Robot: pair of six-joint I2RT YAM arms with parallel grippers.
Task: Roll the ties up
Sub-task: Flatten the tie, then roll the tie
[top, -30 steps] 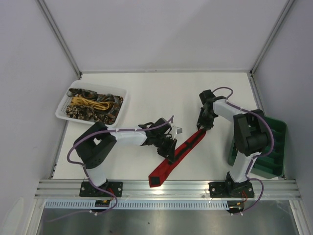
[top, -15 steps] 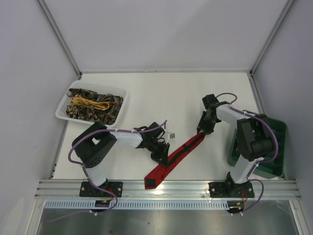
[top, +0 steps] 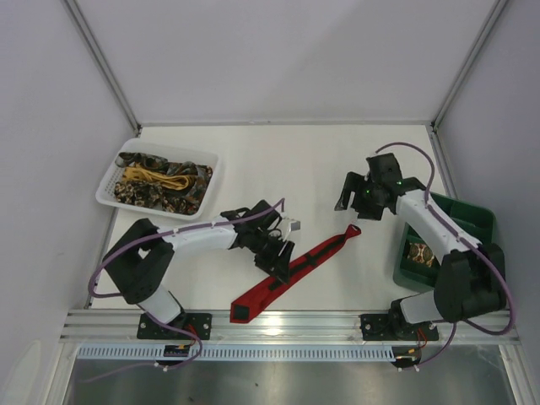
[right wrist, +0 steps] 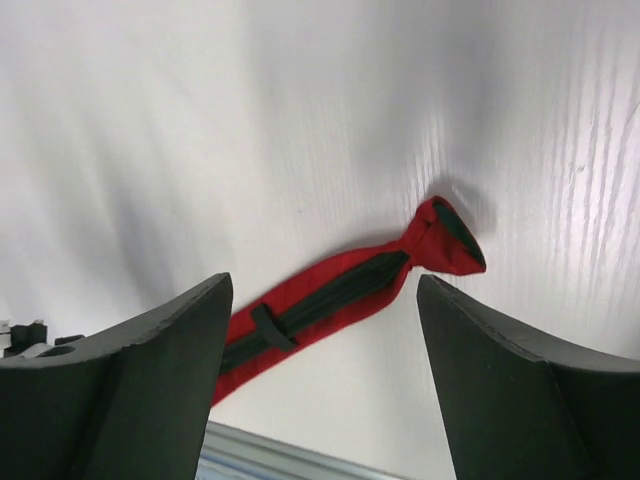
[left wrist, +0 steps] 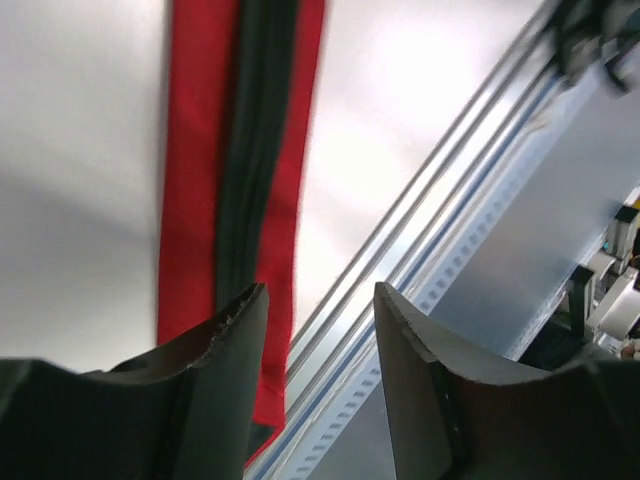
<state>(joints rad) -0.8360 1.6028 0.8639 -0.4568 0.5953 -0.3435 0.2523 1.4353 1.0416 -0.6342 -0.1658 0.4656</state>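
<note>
Red tie (top: 323, 248) shifted leftward on white table (top: 278, 160).

White table (top: 278, 160), grey panel walls (top: 278, 59), aluminium rail (top: 287, 321) nearside.

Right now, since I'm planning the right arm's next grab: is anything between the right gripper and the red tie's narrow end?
Nothing visible. The right gripper hangs open above the red tie, whose folded narrow end lies on bare table. The left gripper is farther down the tie.
</note>
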